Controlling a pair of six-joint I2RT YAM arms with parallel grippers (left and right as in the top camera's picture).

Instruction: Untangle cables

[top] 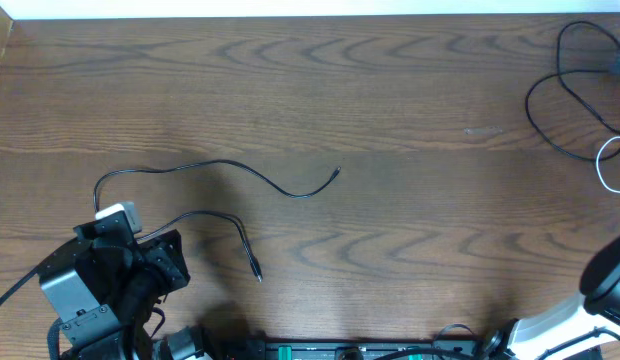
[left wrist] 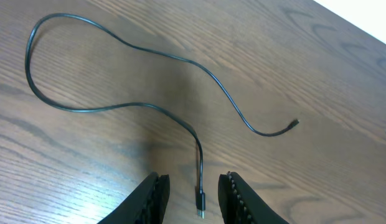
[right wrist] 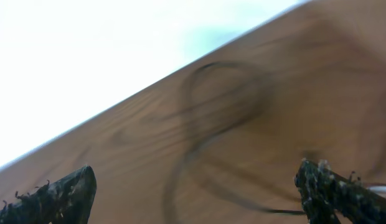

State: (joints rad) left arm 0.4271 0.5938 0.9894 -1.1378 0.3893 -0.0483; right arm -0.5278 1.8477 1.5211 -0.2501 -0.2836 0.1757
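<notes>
One thin black cable (top: pixel 220 165) lies apart on the table's left half. It curves from a loop near my left arm (top: pixel 125 268) to a free plug (top: pixel 336 173). Its other plug (left wrist: pixel 200 202) rests on the wood in line with the gap of my left gripper (left wrist: pixel 193 177), whose jaws stand apart and touch nothing. At the far right edge, black cables (top: pixel 565 85) lie looped together with a white cable (top: pixel 612 165). My right gripper (right wrist: pixel 196 169) hangs wide open over a blurred loop of black cable (right wrist: pixel 224 118) and holds nothing.
The wooden table (top: pixel 390 90) ends in a white strip at the back. The right arm (top: pixel 610 285) enters at the bottom right corner. Robot base hardware (top: pixel 340 350) lines the front edge.
</notes>
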